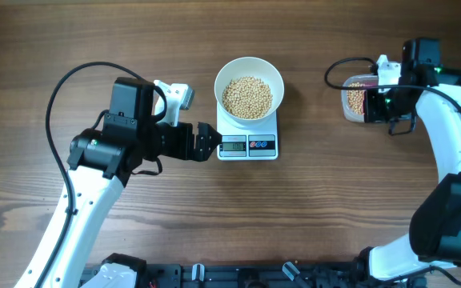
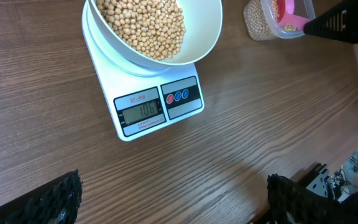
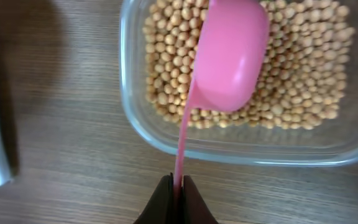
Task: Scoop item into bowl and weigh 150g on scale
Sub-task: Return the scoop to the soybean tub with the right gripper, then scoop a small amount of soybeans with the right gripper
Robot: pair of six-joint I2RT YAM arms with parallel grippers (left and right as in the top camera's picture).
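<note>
The right gripper [image 3: 178,186] is clamped on the thin handle of the pink scoop [image 3: 229,59], which runs straight ahead from the jaws, cup over the soybeans [image 3: 166,68] in the clear tub [image 3: 129,134]. The white bowl [image 1: 249,122], part-filled, sits on the scale [image 1: 247,154] well to its left, where the left gripper [image 1: 209,142] hovers just beside, jaws apart and empty.

From my feed I see 1 wooden table [image 1: 310,216], brown with the grain running side to side. 1 clear plastic tub [image 3: 126,93] with rounded corners sits on its right side. 1 pink scoop [image 3: 232,56] has its bowl end over the tub, and its thin handle crosses the tub's rim.
</note>
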